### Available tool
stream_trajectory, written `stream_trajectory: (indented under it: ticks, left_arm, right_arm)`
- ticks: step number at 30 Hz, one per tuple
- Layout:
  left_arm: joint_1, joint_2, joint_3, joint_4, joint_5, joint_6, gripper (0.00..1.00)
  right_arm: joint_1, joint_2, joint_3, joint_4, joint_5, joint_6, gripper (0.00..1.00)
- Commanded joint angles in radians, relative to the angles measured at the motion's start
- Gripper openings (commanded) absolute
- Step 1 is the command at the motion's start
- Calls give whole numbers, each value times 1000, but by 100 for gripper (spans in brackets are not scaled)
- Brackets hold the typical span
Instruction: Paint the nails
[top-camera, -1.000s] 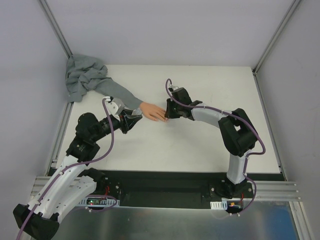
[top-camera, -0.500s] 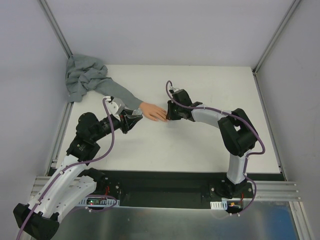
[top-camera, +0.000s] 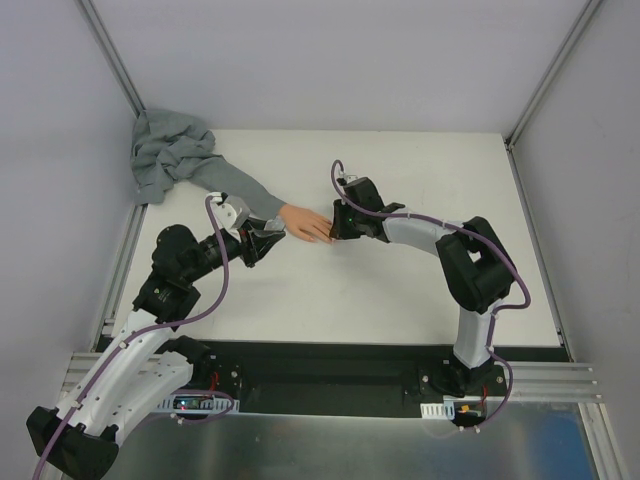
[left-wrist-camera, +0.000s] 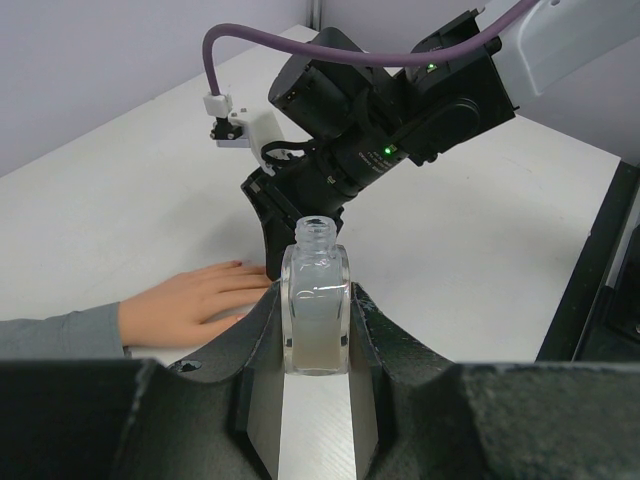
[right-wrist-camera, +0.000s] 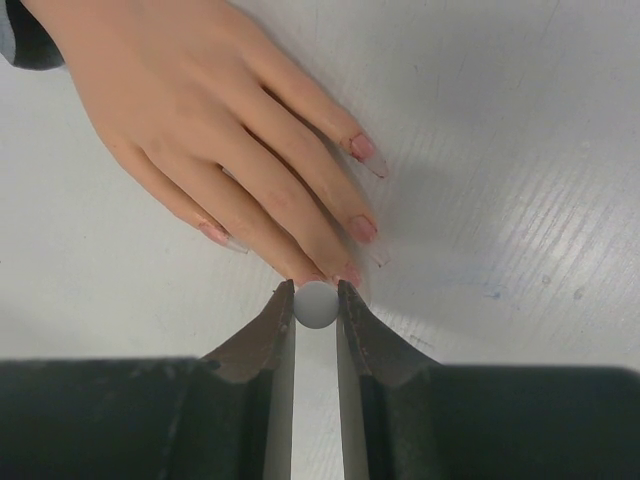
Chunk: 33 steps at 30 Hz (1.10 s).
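Observation:
The peach-pink fake hand (top-camera: 305, 224) lies flat on the white table, its grey sleeve (top-camera: 225, 185) running back to the left. In the right wrist view its nails (right-wrist-camera: 362, 228) show pinkish at the fingertips. My right gripper (top-camera: 336, 224) is shut on a small round grey cap (right-wrist-camera: 316, 305), right at the tips of the middle fingers (right-wrist-camera: 300, 262); whatever hangs below the cap is hidden. My left gripper (top-camera: 268, 240) sits just left of the hand's wrist, shut on a small clear bottle (left-wrist-camera: 316, 300) that stands upright with its neck open.
A heap of grey cloth (top-camera: 165, 150) lies in the far left corner, joined to the sleeve. White walls and metal posts (top-camera: 112, 70) enclose the table. A black rail (top-camera: 330, 365) with both arm bases runs along the near edge.

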Motion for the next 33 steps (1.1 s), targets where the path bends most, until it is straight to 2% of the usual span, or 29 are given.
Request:
stream_trajectory:
  ticks: [1,18,33]
  left_arm:
    - [12,-7,2,69,24,-8,0]
    - [12,-3,2,75,29,-12,0]
    - [14,-7,1,73,29,-9,0]
  right_arm:
    - [-1,-27,43,28,-3,-6,1]
    - [-15,-46,0,10,25,-4,1]
    - [-11,-12,62,19,-20,-4,1]
